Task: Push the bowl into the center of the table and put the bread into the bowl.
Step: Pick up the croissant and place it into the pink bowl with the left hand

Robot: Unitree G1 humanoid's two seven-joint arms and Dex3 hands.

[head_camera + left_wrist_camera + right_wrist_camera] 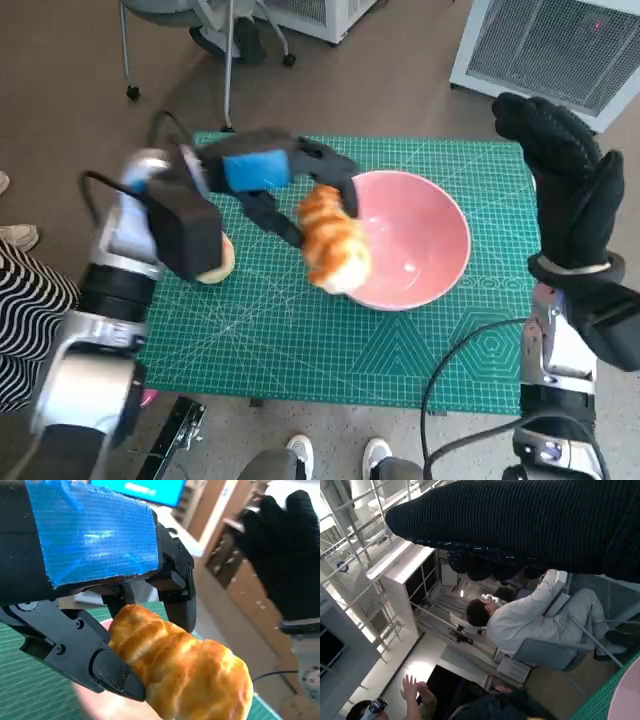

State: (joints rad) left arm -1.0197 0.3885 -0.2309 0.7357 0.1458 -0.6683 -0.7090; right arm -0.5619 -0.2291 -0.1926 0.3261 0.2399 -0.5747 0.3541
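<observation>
At the far left of the head view, at about 9 o'clock, a striped sleeve (25,310) of a person shows beside the robot's left forearm. Next to it, on the green cutting mat (300,350), a small pale round thing (218,262) lies half hidden under the wrist camera; I cannot tell what it is.

Further right, the left hand (275,175) grips the bread (333,240) between its black fingers (107,667). The bread hangs at the bowl's 9 o'clock rim, partly over the rim, not yet inside.

The pink bowl (425,240) stands a little toward 2 o'clock from the middle of the mat, so I judge the pushing step mostly done and the placing step in hand. The next move calls for carrying the bread a little toward 3 o'clock, over the bowl's hollow, then lowering and releasing it.

At the right edge, the right hand (565,180) is lifted beside the bowl, fingers straight, holding nothing.
</observation>
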